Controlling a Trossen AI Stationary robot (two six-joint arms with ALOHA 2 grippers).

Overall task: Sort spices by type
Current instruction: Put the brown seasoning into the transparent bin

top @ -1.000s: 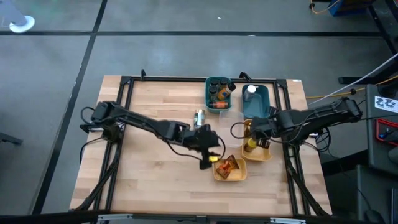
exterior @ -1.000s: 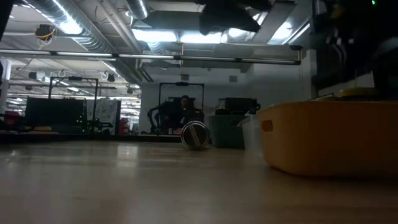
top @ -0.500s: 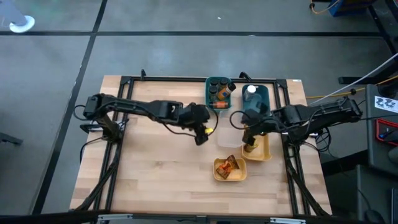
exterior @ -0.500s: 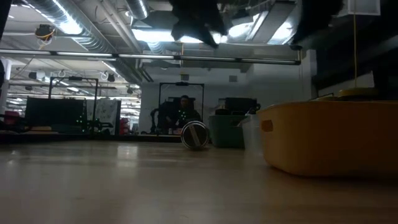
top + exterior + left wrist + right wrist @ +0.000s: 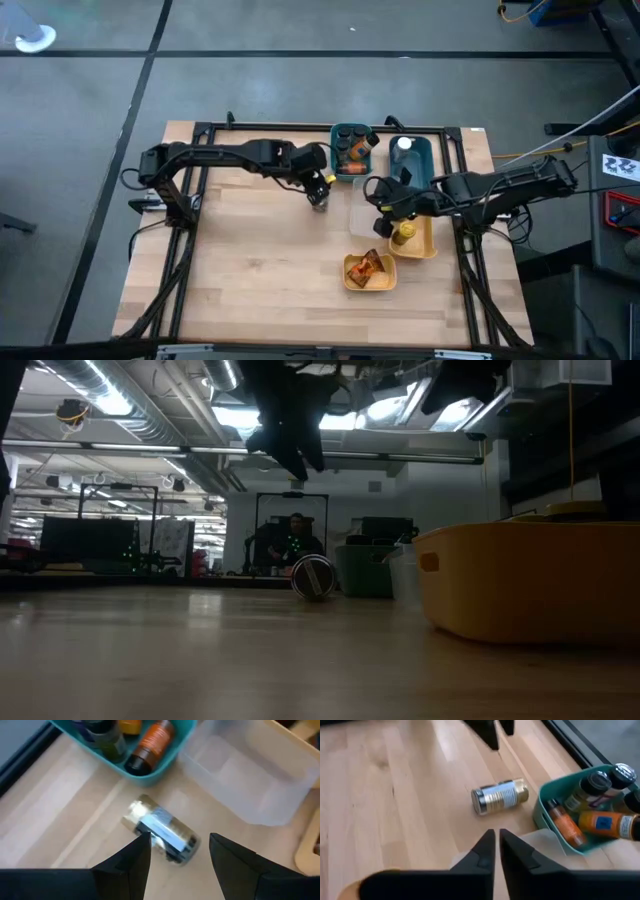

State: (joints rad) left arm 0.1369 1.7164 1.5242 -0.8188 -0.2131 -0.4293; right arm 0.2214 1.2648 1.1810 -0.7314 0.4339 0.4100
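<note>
Left gripper [image 5: 176, 851] hangs over the lying jar [image 5: 161, 831], jaws parted about halfway, straddling it from above, holding nothing. Whether the fingers touch the jar I cannot tell. Right gripper [image 5: 497, 851] has its jaws nearly closed, only a thin slit between them, empty, above the clear bin [image 5: 364, 219].

Teal bin [image 5: 349, 174] at the far middle of the bench [image 5: 250, 260] holds several small bottles [image 5: 352, 149], dark lids, orange labels, some lying down. Second teal bin [image 5: 418, 170] to its right holds a white-lidded jar [image 5: 403, 146]. Yellow bin [image 5: 419, 248] on the right holds a yellow-lidded bottle [image 5: 405, 231]. Smaller yellow bin [image 5: 369, 285] nearer holds orange-brown packets [image 5: 366, 267].

Lying jar: on its side on bare bench, just left of the teal bin, silvery label, gold lid.
</note>
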